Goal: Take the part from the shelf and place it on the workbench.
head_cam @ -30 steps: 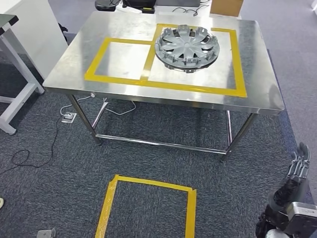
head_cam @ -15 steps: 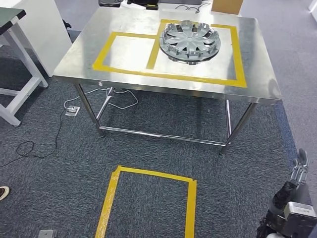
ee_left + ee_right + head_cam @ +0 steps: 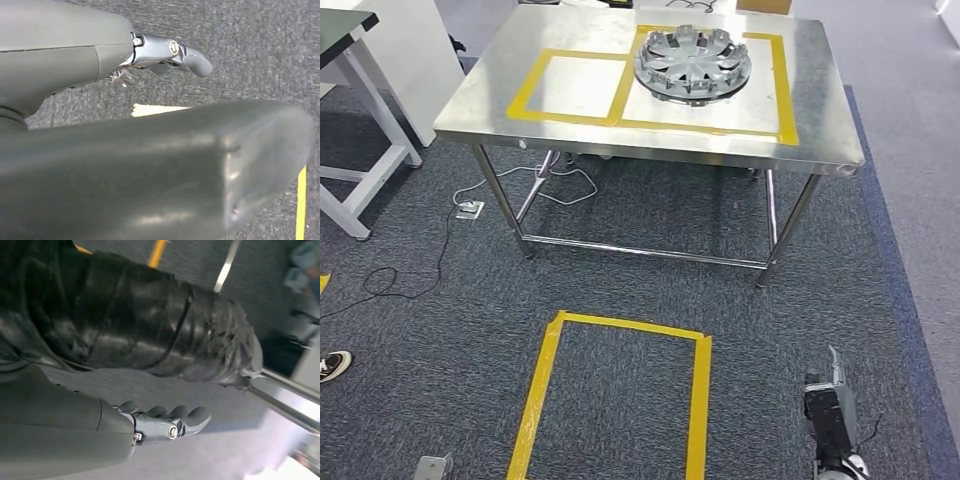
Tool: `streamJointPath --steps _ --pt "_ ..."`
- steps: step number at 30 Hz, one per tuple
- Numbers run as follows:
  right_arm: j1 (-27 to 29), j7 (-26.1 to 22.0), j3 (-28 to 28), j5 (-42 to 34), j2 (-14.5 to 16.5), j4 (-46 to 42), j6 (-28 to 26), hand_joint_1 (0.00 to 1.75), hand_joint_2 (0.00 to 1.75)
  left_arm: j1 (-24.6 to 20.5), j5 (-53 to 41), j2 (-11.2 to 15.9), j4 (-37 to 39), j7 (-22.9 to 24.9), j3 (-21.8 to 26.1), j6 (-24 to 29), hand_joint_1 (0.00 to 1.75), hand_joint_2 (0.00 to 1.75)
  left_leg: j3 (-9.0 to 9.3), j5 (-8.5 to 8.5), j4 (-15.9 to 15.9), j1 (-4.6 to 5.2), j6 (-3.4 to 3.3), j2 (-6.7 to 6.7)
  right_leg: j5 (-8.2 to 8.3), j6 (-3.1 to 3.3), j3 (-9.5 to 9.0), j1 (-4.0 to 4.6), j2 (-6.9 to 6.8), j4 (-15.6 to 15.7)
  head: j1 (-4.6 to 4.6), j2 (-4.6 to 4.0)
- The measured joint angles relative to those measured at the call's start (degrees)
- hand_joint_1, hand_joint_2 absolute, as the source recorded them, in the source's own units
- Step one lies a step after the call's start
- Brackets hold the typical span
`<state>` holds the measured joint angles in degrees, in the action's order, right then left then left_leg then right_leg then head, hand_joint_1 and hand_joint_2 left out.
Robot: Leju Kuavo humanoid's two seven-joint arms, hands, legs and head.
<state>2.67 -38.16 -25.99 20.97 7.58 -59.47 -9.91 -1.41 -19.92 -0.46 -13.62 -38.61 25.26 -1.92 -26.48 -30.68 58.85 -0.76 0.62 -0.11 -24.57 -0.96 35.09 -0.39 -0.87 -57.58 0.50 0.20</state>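
A: Head view first. Whole scene has shifted against the earlier pictures, so the camera has moved, not the things. The part (image 3: 693, 63), a grey wheel cover, lies flat on the steel tabletop (image 3: 546, 125), inside the larger yellow taped frame (image 3: 781, 90), as it did before.

B: And the hands?

A: Right hand (image 3: 832, 405) sits low by the floor at the lower right, now nearer the middle of the picture than before. It carries nothing there. With the part on the tabletop and that hand bare, the placing looks done; the robot seems to be backing off or turning.

B: Left wrist view?

A: Left hand (image 3: 166, 52) hangs over carpet, fingers (image 3: 196, 61) stretched straight and close together, holding nothing. A broad blurred dark shape crosses the foreground; I cannot say what it is.

B: Right wrist view?

A: Fingers (image 3: 177, 421) lie straight, side by side, unloaded. Much is motion-blurred: a dark body part, a bright table leg (image 3: 286, 386), a strip of yellow floor tape (image 3: 156, 252). No shelf can be made out.
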Motion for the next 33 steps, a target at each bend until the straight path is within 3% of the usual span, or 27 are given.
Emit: streamJointPath --steps 1,3,4,6,8,9,10,11,12,13,15,16,18,19,20,23,24,25,26,28,30,31,33 --pt "-0.9 -0.1 -0.7 0.2 -0.3 2.7 -0.1 0.0 0.0 -0.2 -0.2 0.0 0.0 0.0 0.1 -0.1 0.0 0.0 0.98 -0.83 -2.0 0.16 -0.33 -0.07 0.49 -0.36 0.46 0.01 -0.04 -0.2 0.01 0.0" --pt "-2.3 -0.5 -2.2 0.3 -1.0 8.4 -0.2 0.0 0.0 -0.3 -0.4 -0.1 0.0 0.0 0.5 -0.4 0.0 0.0 0.17 -0.46 -2.6 0.26 -1.3 0.1 1.27 -1.09 1.09 -0.13 0.03 -0.3 0.04 0.0" --pt "-2.6 -0.7 -3.0 0.3 -1.3 11.1 -0.1 0.0 0.0 -0.3 -0.4 -0.1 0.0 -0.1 0.8 -0.7 0.0 0.0 -0.52 0.17 -2.7 0.25 -1.9 0.24 0.43 -1.37 1.5 -0.21 0.19 -0.8 -0.02 0.0" --pt "-3.0 -1.2 -4.2 0.3 -1.8 15.3 0.0 0.0 0.0 -0.3 -0.4 -0.2 0.0 -0.2 1.2 -1.0 0.0 0.0 -2.13 1.63 -2.8 0.19 -2.87 0.49 -4.67 -1.76 3.0 -0.3 0.56 -4.5 -0.34 -0.01" --pt "-3.5 -1.4 -5.0 0.3 -2.3 18.4 0.3 0.0 0.0 -0.3 -0.4 -0.2 0.0 -0.4 1.4 -1.1 0.0 0.0 -4.0 3.13 -2.7 0.37 -3.21 0.53 -10.24 -1.96 4.44 -0.28 0.7 -11.4 -0.63 -0.01" --pt "-3.8 -1.5 -5.3 0.3 -2.5 19.6 0.6 0.0 0.0 -0.3 -0.4 -0.2 0.0 -0.5 1.6 -1.2 0.0 0.0 -5.0 3.88 -2.6 0.44 -3.22 0.58 -10.98 -2.01 4.54 -0.28 0.71 -14.5 -0.65 -0.01" --pt "-4.0 -1.6 -5.6 0.3 -2.6 20.7 0.8 0.0 0.0 -0.3 -0.4 -0.2 0.0 -0.7 1.7 -1.4 0.0 0.0 -6.07 4.62 -2.5 0.49 -3.17 0.63 -10.19 -2.02 3.97 -0.28 0.72 -16.3 -0.65 -0.01" --pt "-4.2 -1.6 -5.8 0.3 -2.7 21.7 1.1 0.0 0.0 -0.3 -0.5 -0.3 0.0 -0.8 1.9 -1.5 0.0 0.0 -7.11 5.31 -2.3 0.52 -3.07 0.66 -8.39 -1.97 2.58 -0.28 0.72 -16.2 -0.64 -0.01" --pt "-4.3 -1.7 -5.9 0.4 -2.8 22.4 1.4 0.0 0.0 -0.3 -0.5 -0.3 0.0 -1.0 2.0 -1.7 0.0 0.0 -8.02 5.92 -2.1 0.52 -2.92 0.68 -6.54 -1.88 0.29 -0.29 0.72 -14.3 -0.65 -0.01" --pt "-4.4 -1.7 -5.9 0.5 -2.8 22.9 1.7 0.0 0.0 -0.3 -0.7 -0.4 0.0 -1.1 2.1 -1.8 0.0 0.0 -8.76 6.48 -1.8 0.55 -2.71 0.68 -5.72 -1.73 -2.95 -0.28 0.73 -10.5 -0.65 0.0" --pt "-5.0 -1.8 -5.9 0.8 -2.8 23.8 2.0 0.0 0.0 -0.5 -1.2 -0.6 0.0 -1.4 2.3 -1.9 0.0 0.0 -9.67 7.53 -1.4 0.69 -2.15 0.7 -6.99 -1.25 -9.41 -0.16 0.8 -1.4 -0.67 0.01" --pt "-5.4 -1.8 -5.9 1.0 -2.8 24.3 1.9 0.0 0.0 -0.7 -1.4 -0.7 0.0 -1.4 2.3 -1.9 0.0 0.0 -9.92 8.12 -1.3 0.7 -1.82 0.74 -7.93 -0.93 -11.2 -0.02 0.86 1.6 -0.69 0.01" --pt "-5.8 -1.9 -5.9 1.3 -2.8 25.7 1.7 0.0 0.0 -0.9 -1.9 -0.8 0.0 -1.5 2.3 -1.7 0.0 0.0 -10.24 9.13 -1.4 0.58 -1.13 0.72 -8.04 -0.17 -11.28 0.1 0.83 3.1 -0.69 0.01" --pt "-5.9 -1.9 -5.9 1.3 -2.8 26.5 1.6 0.0 0.0 -0.9 -2.1 -0.9 0.0 -1.5 2.3 -1.7 0.0 0.0 -10.48 8.59 -1.1 0.49 -0.8 0.61 -7.48 0.29 -10.79 0.07 0.73 3.1 -0.69 0.01" --pt "-6.1 -1.8 -5.9 1.3 -2.7 27.3 1.5 0.0 0.0 -0.7 -2.2 -0.9 0.1 -1.4 2.3 -1.6 0.0 0.0 -10.83 6.82 0.0 0.43 -0.51 0.5 -6.85 0.8 -10.18 -0.01 0.61 3.1 -0.59 0.0" --pt "-6.3 -1.6 -6.1 1.5 -2.8 29.9 0.7 0.0 0.0 -0.5 -2.3 -1.1 0.1 -1.4 2.3 -1.6 0.0 0.0 -12.36 -2.1 9.1 0.29 0.07 0.36 -4.81 1.68 -8.01 0.06 0.42 2.9 -0.34 -0.01" --pt "-6.4 -1.4 -6.3 1.7 -2.8 30.8 0.3 0.0 0.0 -0.5 -2.3 -1.0 0.1 -1.4 2.4 -1.7 0.0 0.0 -12.57 -3.42 12.4 0.28 0.17 0.36 -4.17 1.7 -7.21 0.13 0.4 2.7 -0.33 -0.01" --pt "-6.5 -0.9 -6.5 2.0 -2.9 31.7 -0.1 0.0 0.0 -0.5 -2.3 -1.0 0.1 -1.4 2.4 -1.7 0.0 0.0 -12.24 -3.25 14.5 0.27 0.2 0.36 -3.58 1.68 -6.3 0.19 0.37 2.3 -0.32 -0.01" --pt "-6.5 -0.3 -6.6 2.3 -3.1 32.7 -0.4 0.0 0.0 -0.5 -2.2 -1.0 0.1 -1.3 2.5 -1.8 0.0 0.0 -11.22 -1.93 14.8 0.27 0.15 0.36 -3.11 1.6 -5.3 0.22 0.34 1.9 -0.31 0.0" --pt "-6.4 1.3 -7.0 2.9 -3.5 34.8 -1.1 0.0 0.0 -0.4 -2.2 -1.0 0.1 -1.2 2.9 -1.9 0.0 0.0 -6.73 0.97 9.6 0.3 -0.29 0.32 -2.47 1.34 -3.3 0.25 0.33 0.8 -0.3 0.0" --pt "-6.3 2.8 -7.3 3.1 -3.9 36.9 -1.5 0.0 0.0 -0.3 -2.2 -0.9 0.1 -0.9 3.4 -1.9 0.0 0.0 -1.84 0.77 2.0 0.51 -0.95 0.2 -1.96 0.87 -1.91 0.34 0.33 -0.2 -0.34 -0.01" --pt "-6.1 3.5 -7.6 3.2 -4.1 37.9 -1.7 0.0 0.0 -0.2 -2.2 -0.9 0.1 -0.8 3.7 -1.9 0.0 0.0 -0.6 0.12 -0.3 0.67 -1.26 0.16 -1.58 0.54 -1.47 0.35 0.32 -0.5 -0.34 -0.01" --pt "-5.6 4.6 -8.4 3.2 -4.6 39.7 -1.7 0.0 0.0 0.0 -2.3 -0.8 0.1 -0.5 4.1 -1.8 0.0 0.0 -0.48 -0.14 -1.8 0.78 -1.78 0.2 -0.82 -0.22 -0.82 0.35 0.32 -0.6 -0.35 0.0"
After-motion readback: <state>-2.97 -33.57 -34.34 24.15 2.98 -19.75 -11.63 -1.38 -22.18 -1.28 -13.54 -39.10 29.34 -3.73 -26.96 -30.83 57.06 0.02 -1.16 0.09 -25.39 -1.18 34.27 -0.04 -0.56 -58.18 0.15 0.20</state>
